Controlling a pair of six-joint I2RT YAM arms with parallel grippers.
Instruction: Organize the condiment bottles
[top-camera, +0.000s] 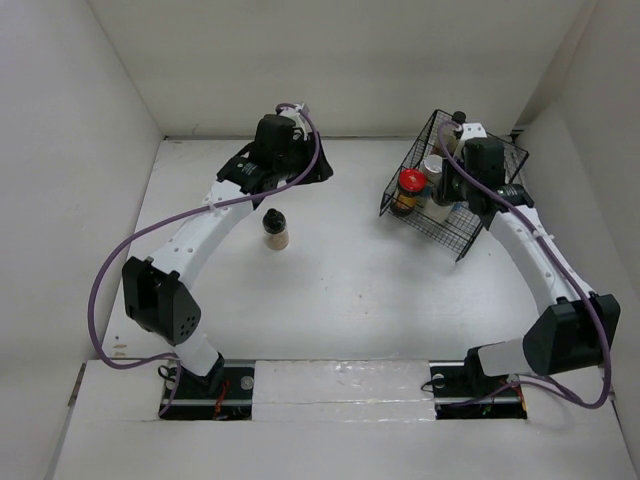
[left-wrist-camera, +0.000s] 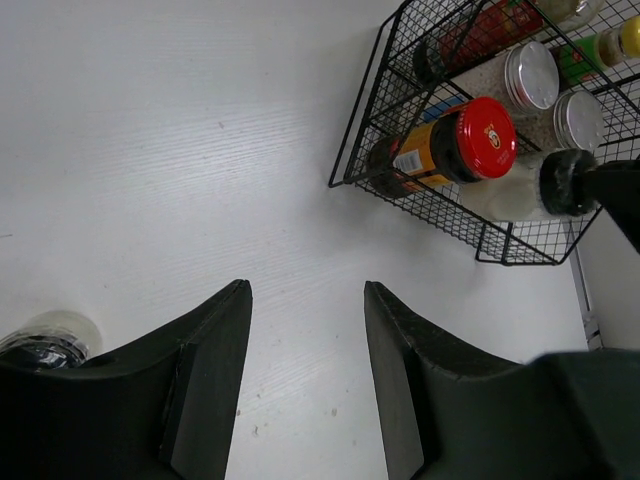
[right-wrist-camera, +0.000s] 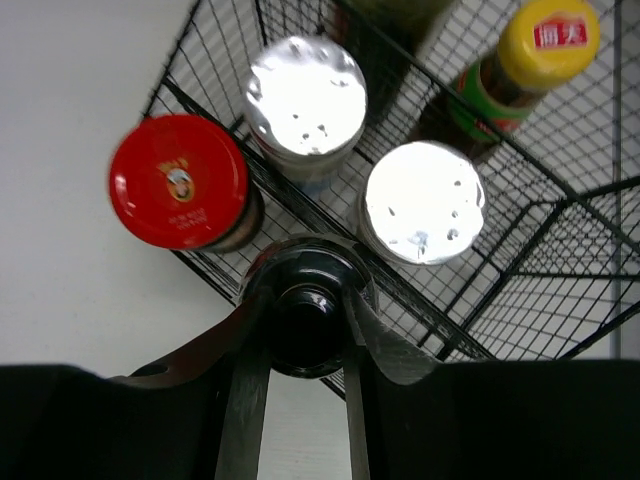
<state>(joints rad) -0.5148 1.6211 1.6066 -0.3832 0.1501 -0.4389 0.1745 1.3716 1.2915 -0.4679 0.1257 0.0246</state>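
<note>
A black wire basket (top-camera: 470, 228) stands at the back right. It holds the red-lidded jar (top-camera: 410, 183), two silver-lidded jars (right-wrist-camera: 305, 95) (right-wrist-camera: 423, 200), the yellow-capped bottle (right-wrist-camera: 548, 40) and the tall dark bottle (left-wrist-camera: 445, 50). My right gripper (right-wrist-camera: 305, 300) is shut on the black cap of a shaker (right-wrist-camera: 305, 325), held at the basket's front edge beside the red-lidded jar (right-wrist-camera: 178, 180). Whether the shaker rests on the basket floor does not show. The other black-capped shaker (top-camera: 275, 230) stands alone mid-table. My left gripper (top-camera: 315, 168) is open and empty, beyond that shaker.
White walls close the table in on the left, back and right. The basket (left-wrist-camera: 360, 150) sits close to the right wall. The left arm's forearm (top-camera: 200, 225) arches over the table's left half.
</note>
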